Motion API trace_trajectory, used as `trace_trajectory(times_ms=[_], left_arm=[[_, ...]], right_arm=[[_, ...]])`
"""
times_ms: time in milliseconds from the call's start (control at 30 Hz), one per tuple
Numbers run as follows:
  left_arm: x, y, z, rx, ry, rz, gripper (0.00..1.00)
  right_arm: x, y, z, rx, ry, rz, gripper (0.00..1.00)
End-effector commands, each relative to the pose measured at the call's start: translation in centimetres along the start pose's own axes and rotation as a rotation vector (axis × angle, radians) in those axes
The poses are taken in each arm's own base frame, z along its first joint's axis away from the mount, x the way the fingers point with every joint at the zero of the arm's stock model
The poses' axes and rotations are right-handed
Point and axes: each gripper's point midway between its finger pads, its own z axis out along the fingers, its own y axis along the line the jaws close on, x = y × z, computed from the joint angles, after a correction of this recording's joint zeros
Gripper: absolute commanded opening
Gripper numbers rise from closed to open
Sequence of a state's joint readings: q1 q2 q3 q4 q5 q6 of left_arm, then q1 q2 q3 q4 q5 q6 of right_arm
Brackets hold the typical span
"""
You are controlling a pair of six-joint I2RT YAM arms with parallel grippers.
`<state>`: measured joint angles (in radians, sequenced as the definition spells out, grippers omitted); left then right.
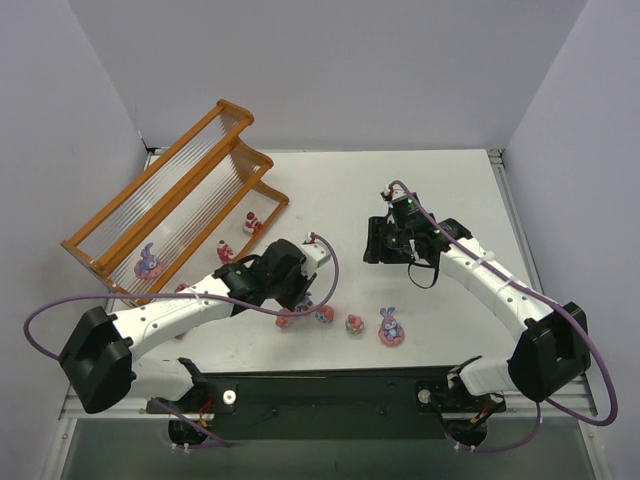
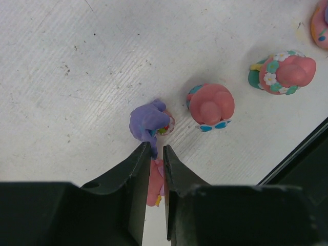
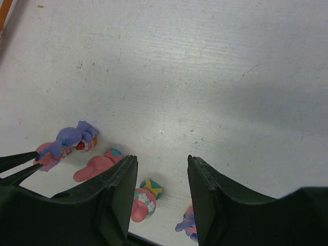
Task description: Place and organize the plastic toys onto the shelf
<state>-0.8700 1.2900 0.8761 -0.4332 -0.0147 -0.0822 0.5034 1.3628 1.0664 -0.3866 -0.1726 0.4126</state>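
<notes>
**Left wrist view: pick ahead at the near edge**

Seen from the left wrist, the left gripper is part open above a purple-headed toy, with nothing held yet. The toy stands on the worktop close to the near edge, left of the middle. The grasp has yet to be made. Next comes a careful lowering and closing on the toy, so as not to knock the pink toy just beside it or the flowered toy further along the same edge, then a carry to the far left.

The left arm reaches low from its base along the near edge, with the wrist tipped down.

Further in, near the middle, the right gripper hangs over bare worktop with its jaws apart, holding nothing.

The shelf stands slantwise in the far left corner. Several toys already sit on the shelf's tiers, but part of the sorting appears to remain.
</notes>
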Motion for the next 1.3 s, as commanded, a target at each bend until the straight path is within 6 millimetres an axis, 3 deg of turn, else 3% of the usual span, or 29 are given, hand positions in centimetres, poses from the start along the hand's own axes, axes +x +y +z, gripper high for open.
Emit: trace_trajectory(times_ms=[0, 200, 400, 800, 1000, 1167, 1267], left_arm=[[-1.2, -0.7, 0.8, 0.034, -0.044, 0.016, 0.27], [-1.0, -0.6, 1.2, 0.028, -0.040, 0.013, 0.28], [-1.4, -0.2, 0.8, 0.005, -0.055, 0.012, 0.42], [-0.3, -0.2, 0.9, -0.001, -0.045, -0.031, 0.42], [-0.5, 0.1, 0.9, -0.020, -0.058, -0.035, 0.29], [-1.1, 1.2, 0.3, -0.080, -0.087, -0.041, 0.00], [-1.8, 2.6, -0.7, -0.158, -0.108, -0.034, 0.00]], right_arm=[[0.1, -0.6, -1.0, 0.022, -0.012, 0.007, 0.44], [0.3, -0.7, -1.0, 0.025, -0.010, 0.001, 0.44], [0.3, -0.8, -0.9, 0.027, -0.004, -0.005, 0.44], [0.4, -0.9, -0.5, 0.034, 0.007, -0.009, 0.44], [0.2, -0.9, -0.4, 0.036, 0.006, -0.017, 0.44], [0.0, -0.9, -0.5, 0.039, -0.002, -0.022, 0.43], [0.0, -1.0, -0.6, 0.039, -0.002, -0.022, 0.43]])
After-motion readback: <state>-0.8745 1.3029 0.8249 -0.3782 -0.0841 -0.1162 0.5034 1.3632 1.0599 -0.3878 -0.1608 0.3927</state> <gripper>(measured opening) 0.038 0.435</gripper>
